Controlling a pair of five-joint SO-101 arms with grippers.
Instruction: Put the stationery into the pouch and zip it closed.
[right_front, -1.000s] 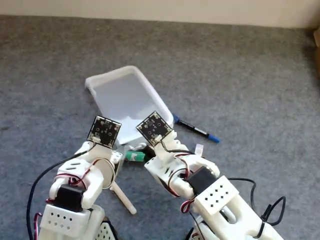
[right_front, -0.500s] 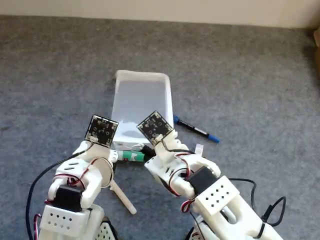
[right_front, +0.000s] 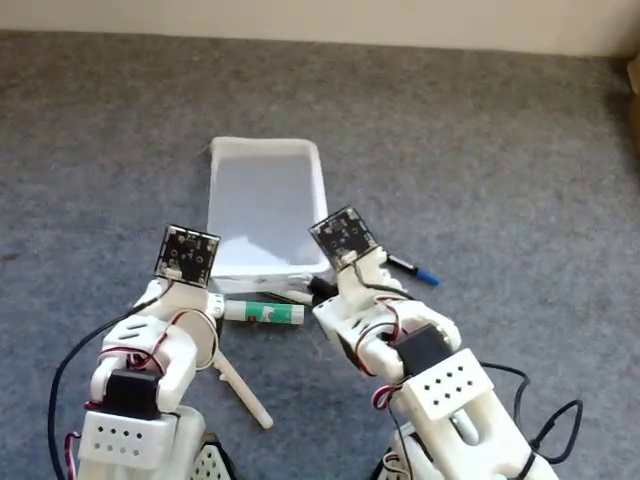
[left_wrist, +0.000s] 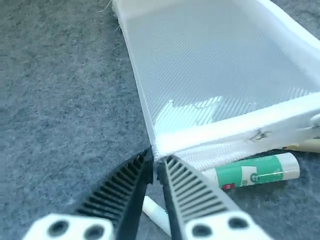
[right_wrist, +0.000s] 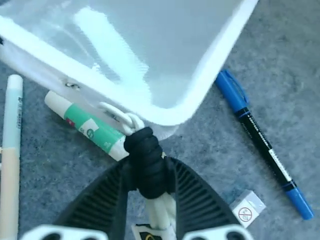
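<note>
The translucent white mesh pouch (right_front: 265, 210) lies on the carpet, its near edge held up between the two arms. My left gripper (left_wrist: 156, 161) is shut on the pouch's near corner (left_wrist: 159, 150). My right gripper (right_wrist: 146, 165) is shut on the black zipper pull (right_wrist: 145, 155) at the other near corner. A green-and-white glue stick (right_front: 265, 313) lies just outside that near edge, also seen as the glue stick (right_wrist: 85, 125). A blue pen (right_front: 410, 268) lies to the pouch's right. A cream pen (right_front: 245, 390) lies between the arms.
A small white eraser (right_wrist: 246, 209) sits by the blue pen (right_wrist: 265, 145). Grey carpet (right_front: 500, 150) stretches open around the pouch, with a pale wall strip (right_front: 320, 20) along the far edge.
The pouch swung from tilted left to lying straight. The left arm shifted left and the right arm shifted right, pulling the near edge taut. More of the glue stick now shows.
</note>
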